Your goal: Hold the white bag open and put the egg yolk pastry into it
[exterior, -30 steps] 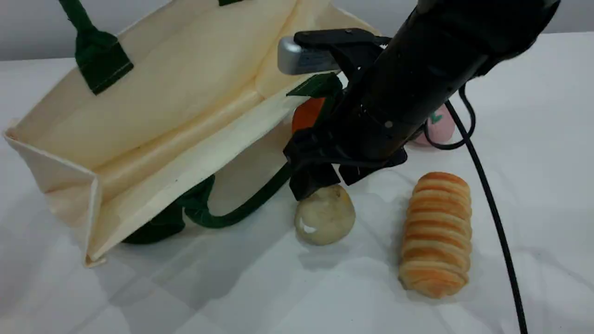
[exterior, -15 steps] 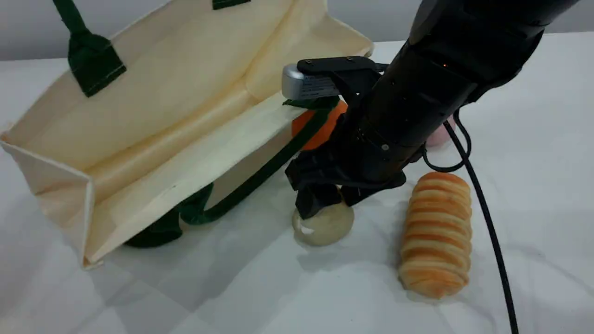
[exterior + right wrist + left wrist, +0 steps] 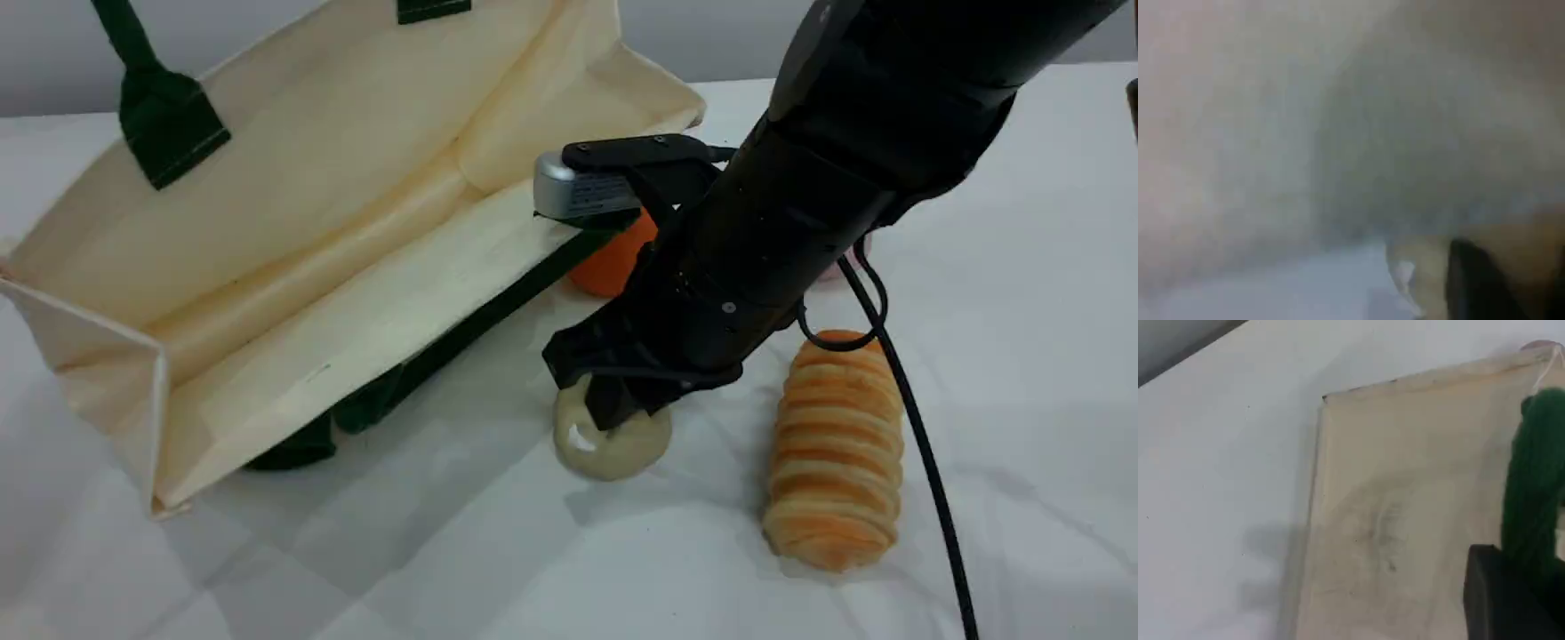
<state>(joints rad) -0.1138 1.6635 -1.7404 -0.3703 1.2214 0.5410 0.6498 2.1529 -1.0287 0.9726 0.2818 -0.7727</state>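
Since the right claw (image 3: 627,400) is sitting right on the egg yolk pastry (image 3: 605,449), jaws pinched in on the upper part of the dome, what we care about is how the thing handles. It rests on the worktop (image 3: 462,560), not yet lifted, just in front of the mouth of the white bag (image 3: 356,222) and beside a ridged bread roll (image 3: 836,462). An orange fruit (image 3: 613,267) sits behind the arm. The right wrist view is a blur, so we can't say how firm the pinch is.

Our read: small, light and probably soft, a smooth dome with nothing to hook onto. There's a white chip on its near side, so we'd guess the surface marks easily. A squeeze high on the dome could pop it out downward. We'd want the fingers lower, across the widest part, with gentle pressure only.

Bag side looks fine. The left claw (image 3: 1501,593) is closed on the green rope handle (image 3: 1535,480), holding that wall up so the canvas gapes toward the pastry. The canvas looks floppy though, and the near wall sags low, so the drop should go well inside the mouth.
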